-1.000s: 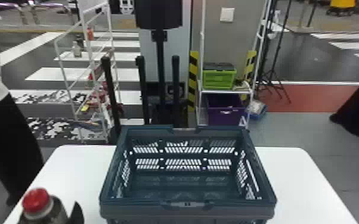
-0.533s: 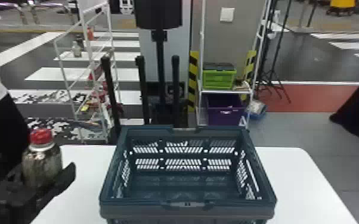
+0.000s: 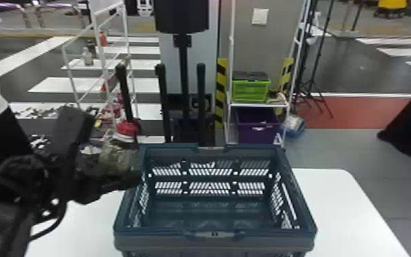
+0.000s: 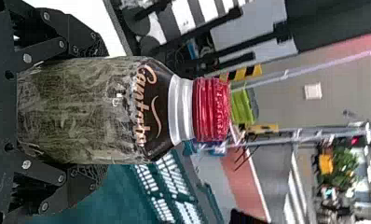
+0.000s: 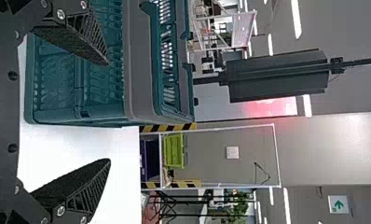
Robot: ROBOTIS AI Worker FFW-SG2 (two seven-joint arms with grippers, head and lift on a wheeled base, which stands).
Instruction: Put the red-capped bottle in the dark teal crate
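Note:
In the head view my left gripper (image 3: 107, 174) stands at the left rim of the dark teal crate (image 3: 215, 235), holding the red-capped bottle (image 3: 116, 157) upright just outside and above that rim. The left wrist view has the bottle (image 4: 95, 109) between the fingers of my left gripper (image 4: 88, 112), which press on both its sides; the red cap points away from the palm. Part of the crate (image 4: 123, 196) lies beyond it. In the right wrist view my right gripper (image 5: 109, 112) is open with nothing between its fingers, close to the crate (image 5: 137, 60).
The crate stands on a white table (image 3: 338, 205), whose surface extends to its right. Behind the table are black upright posts (image 3: 162, 102), a white rack with a green crate (image 3: 251, 90) and a purple bin (image 3: 257, 128), and at the left another white rack (image 3: 105, 61).
My left gripper has risen from the lower left and moved right with the bottle, from the table's left side to the crate's left rim. The crate has stayed in place.

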